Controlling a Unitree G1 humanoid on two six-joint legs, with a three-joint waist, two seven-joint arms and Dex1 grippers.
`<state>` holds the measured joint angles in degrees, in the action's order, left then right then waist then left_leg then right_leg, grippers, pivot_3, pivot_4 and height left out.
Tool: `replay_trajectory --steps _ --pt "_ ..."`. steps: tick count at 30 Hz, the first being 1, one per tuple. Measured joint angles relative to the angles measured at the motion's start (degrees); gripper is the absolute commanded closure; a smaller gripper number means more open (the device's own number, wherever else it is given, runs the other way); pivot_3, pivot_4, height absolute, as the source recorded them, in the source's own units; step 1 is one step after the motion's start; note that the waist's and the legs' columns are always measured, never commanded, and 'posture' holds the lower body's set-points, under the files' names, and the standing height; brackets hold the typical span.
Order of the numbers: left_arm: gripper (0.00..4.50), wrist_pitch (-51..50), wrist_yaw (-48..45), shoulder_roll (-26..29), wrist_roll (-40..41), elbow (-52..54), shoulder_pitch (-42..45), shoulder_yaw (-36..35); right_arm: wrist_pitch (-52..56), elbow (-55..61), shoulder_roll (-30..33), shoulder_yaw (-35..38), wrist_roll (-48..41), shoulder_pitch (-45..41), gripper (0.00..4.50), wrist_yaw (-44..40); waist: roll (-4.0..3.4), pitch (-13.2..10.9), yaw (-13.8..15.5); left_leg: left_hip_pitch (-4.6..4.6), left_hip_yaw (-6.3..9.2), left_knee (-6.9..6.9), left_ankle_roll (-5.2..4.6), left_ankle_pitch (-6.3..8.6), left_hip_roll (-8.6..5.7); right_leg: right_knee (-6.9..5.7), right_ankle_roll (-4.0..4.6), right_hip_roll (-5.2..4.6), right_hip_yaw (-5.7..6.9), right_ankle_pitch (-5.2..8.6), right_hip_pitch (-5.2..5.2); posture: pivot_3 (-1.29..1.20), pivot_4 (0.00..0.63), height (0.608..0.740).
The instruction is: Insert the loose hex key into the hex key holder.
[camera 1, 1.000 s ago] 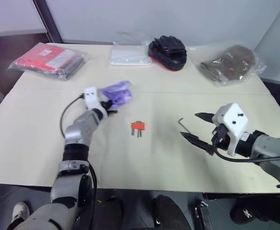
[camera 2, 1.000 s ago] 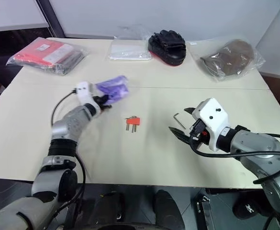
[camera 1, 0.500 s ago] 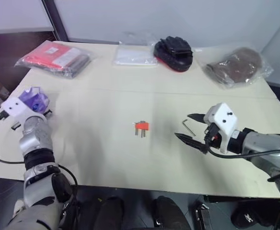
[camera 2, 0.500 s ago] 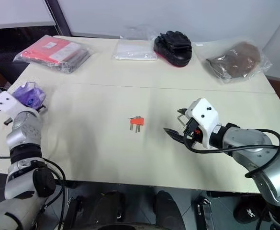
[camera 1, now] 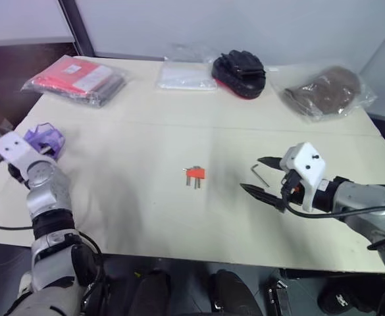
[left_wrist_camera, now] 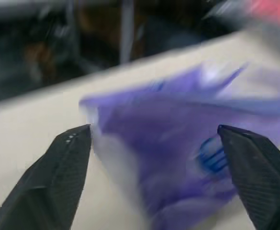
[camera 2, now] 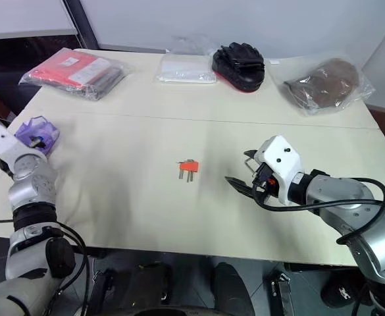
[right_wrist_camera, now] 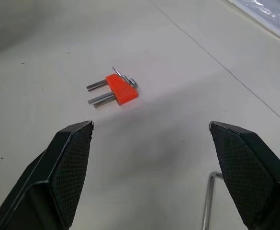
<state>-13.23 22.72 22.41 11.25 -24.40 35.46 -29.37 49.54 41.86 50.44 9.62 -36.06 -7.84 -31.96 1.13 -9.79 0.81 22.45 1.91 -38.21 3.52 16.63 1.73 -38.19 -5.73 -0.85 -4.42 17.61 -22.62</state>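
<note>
Because the right gripper (camera 1: 263, 176) hangs with its fingers spread just beside the loose hex key (camera 1: 259, 173), a closing off-centre could push this thin L-shaped rod flat along the table (camera 1: 153, 138) and miss it; the hex key holder (camera 1: 195, 174) lies well apart at the table's middle, light enough to slide when pushed. At the table's left edge the left gripper (left_wrist_camera: 154, 143) is spread wide with the crinkled purple packet (camera 1: 45, 137) between its fingers, whether touching I cannot tell; the packet's contents and those of the clear bags at the far side are not readable.

Even bright overhead light, soft shadows on the table (camera 1: 146, 210), left wrist view blurred (motion smear)
</note>
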Motion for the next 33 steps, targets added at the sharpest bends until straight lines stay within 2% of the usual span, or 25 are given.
replay_trajectory --steps 4,9,17,22,26,33 --pt "0.06 0.74 -3.31 -0.74 -1.04 8.24 0.03 5.00 0.01 0.00 0.00 0.01 -0.04 0.20 0.44 -0.22 0.00 0.00 -0.16 -0.02 -0.03 0.00 0.00 0.00 0.00 0.00 0.00 0.00 -0.01 0.00 0.00 0.00 0.150 0.740" --pt "0.06 0.91 -9.94 -0.90 -3.38 13.31 0.41 12.52 -0.44 -0.85 0.01 -0.21 0.17 0.13 0.44 -1.53 0.00 0.00 -0.21 -0.02 -0.03 0.00 0.00 0.00 0.00 0.00 0.00 0.05 -0.02 0.00 0.00 0.00 0.150 0.740" --pt "0.06 -10.14 -34.82 0.64 2.00 13.09 -0.58 22.28 -9.17 -11.20 0.50 -8.99 6.84 -6.71 0.44 -9.55 -0.01 0.00 -1.68 -0.05 -0.04 0.05 -0.01 0.00 0.02 0.00 0.02 0.15 -0.04 0.01 -0.04 0.00 0.150 0.740" --pt "0.06 -21.17 -52.64 9.36 6.23 15.44 -5.55 27.58 -16.13 -23.09 -2.07 -19.18 14.66 -15.44 0.44 -15.53 0.00 -0.04 -3.31 -0.05 -0.05 0.09 -0.01 0.00 0.08 -0.06 0.03 0.20 -0.06 0.01 -0.13 0.00 0.150 0.740" --pt "0.06 -22.94 -66.39 17.00 8.87 17.49 -6.50 29.16 -22.81 -36.91 -8.08 -26.18 21.52 -23.24 0.44 -19.22 -0.05 -0.08 -3.32 -0.03 -0.07 0.09 -0.01 0.00 0.08 -0.06 0.06 0.17 -0.05 0.00 -0.16 0.00 0.150 0.740" --pt "0.06 -25.55 -78.54 22.11 14.38 22.51 -6.77 28.34 -31.69 -55.65 -17.89 -29.46 27.87 -31.77 0.44 -22.24 -0.08 -0.09 -3.00 0.02 -0.10 0.08 -0.01 0.00 0.05 -0.02 0.04 0.04 -0.03 0.00 -0.16 0.00 0.150 0.740"
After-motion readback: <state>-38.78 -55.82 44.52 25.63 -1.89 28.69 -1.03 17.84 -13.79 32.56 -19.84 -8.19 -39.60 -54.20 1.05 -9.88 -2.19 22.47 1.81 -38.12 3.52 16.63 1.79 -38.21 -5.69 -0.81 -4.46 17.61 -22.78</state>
